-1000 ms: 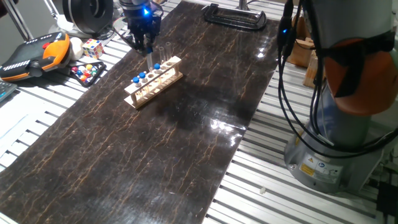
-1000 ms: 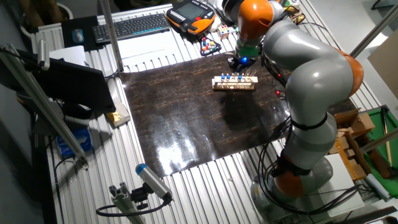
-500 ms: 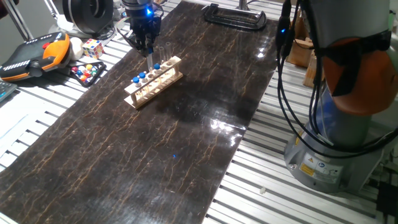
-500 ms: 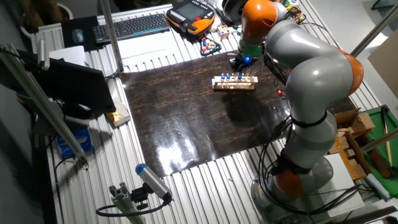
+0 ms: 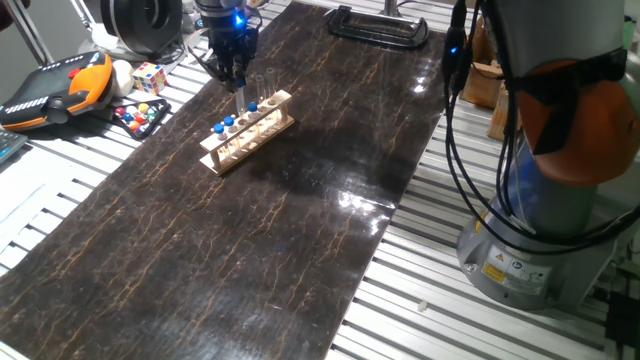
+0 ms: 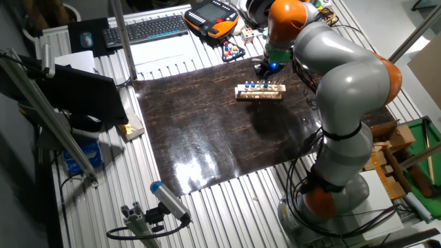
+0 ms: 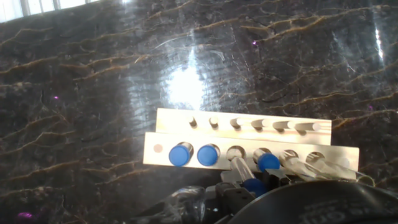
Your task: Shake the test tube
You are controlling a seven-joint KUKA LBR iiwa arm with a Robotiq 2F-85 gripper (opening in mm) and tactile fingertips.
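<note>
Test tube (image 5: 241,96) hangs upright from the gripper (image 5: 236,76), long axis vertical, blue top uppermost between the fingers, its lower end just above the wooden rack (image 5: 246,130). Largest item, the dark table mat (image 5: 300,200), carries the rack; blue-capped tubes (image 7: 194,154) stand in it. The gripper appears clamped on the tube. Judgement: tube lies directly below the tool, nearly clear of the rack.

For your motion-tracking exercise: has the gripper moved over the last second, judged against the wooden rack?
No. In one fixed view the gripper has kept its place against the wooden rack, and so has the test tube.
</note>
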